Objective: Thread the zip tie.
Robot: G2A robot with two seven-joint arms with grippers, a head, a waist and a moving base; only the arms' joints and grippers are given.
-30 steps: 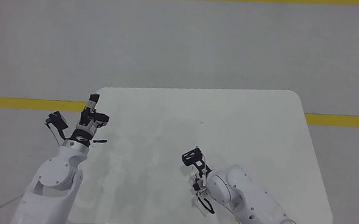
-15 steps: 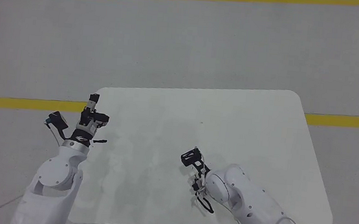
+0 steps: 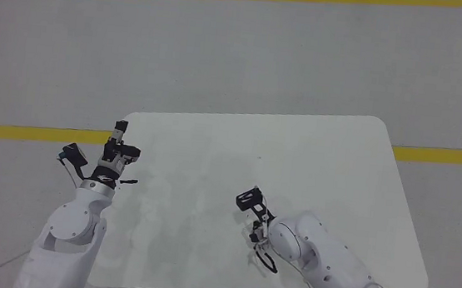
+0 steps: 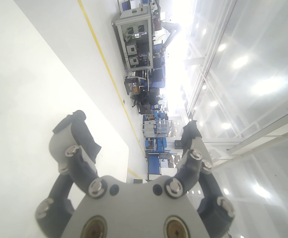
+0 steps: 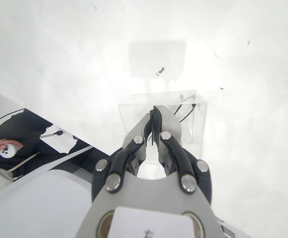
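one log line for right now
left gripper open, at table edge | right gripper shut above clear box | zip ties in box

R claw (image 3: pixel 247 200) edges a hair twd the worktop's (image 3: pixel 339 154) right edge & far edge vs. 0.5 s ago; R forearm (image 3: pixel 320 257) shifts rightward w/ it.

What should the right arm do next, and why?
Probably keep the right gripper shut and ease it away from the clear box. Its jaws are shut with a black zip tie between them, over the box, where black zip ties lie. The left gripper is open and empty, so it could likely take the tie.
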